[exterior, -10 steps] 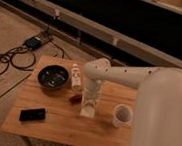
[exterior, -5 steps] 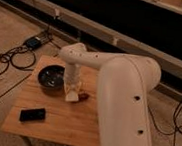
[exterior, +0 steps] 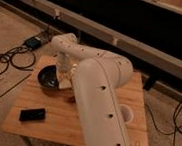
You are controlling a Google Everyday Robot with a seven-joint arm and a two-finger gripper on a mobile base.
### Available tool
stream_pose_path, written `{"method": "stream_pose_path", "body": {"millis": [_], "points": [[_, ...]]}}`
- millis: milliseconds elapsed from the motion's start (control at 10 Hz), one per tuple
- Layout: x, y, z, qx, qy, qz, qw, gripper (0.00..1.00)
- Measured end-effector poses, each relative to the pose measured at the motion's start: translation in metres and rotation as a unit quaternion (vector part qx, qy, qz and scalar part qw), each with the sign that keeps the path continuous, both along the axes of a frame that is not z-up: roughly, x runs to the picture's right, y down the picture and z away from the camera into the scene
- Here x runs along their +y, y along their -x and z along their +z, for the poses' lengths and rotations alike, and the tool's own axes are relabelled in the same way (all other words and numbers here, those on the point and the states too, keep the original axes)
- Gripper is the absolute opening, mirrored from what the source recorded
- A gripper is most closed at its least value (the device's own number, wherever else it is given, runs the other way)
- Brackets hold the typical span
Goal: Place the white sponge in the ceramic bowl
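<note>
One ceramic bowl (exterior: 47,77), one white cup (exterior: 125,114), one dark flat device (exterior: 32,114) are counted on one tabletop (exterior: 52,128); one hand (exterior: 62,79) is positioned at the bowl.

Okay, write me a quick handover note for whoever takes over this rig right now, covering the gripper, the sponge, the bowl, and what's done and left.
Gripper: reaching down at the right rim of the ceramic bowl, at the table's left rear.
White sponge: visible in the camera view, held in the closed gripper at the bowl's right rim.
Done: arm is positioned at the bowl.
Left: confirm the sponge ends up inside the bowl, then retract.
Also on the table: white cup to the right, black phone-like object at front left.
</note>
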State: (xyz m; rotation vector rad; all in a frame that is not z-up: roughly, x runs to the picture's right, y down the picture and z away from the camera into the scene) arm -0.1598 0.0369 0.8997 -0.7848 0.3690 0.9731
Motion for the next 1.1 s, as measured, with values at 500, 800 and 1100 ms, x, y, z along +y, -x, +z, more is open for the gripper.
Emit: {"method": "stream_pose_path", "body": {"millis": [500,800,1100], "points": [[-0.02,0.038,0.024,-0.061,-0.008,-0.014,0.998,0.12],[-0.019,0.042,0.029,-0.078,-0.01,-0.011,0.9969,0.43],[-0.023,0.049,0.027,-0.094,-0.015,-0.004,0.9954,0.73]]}}
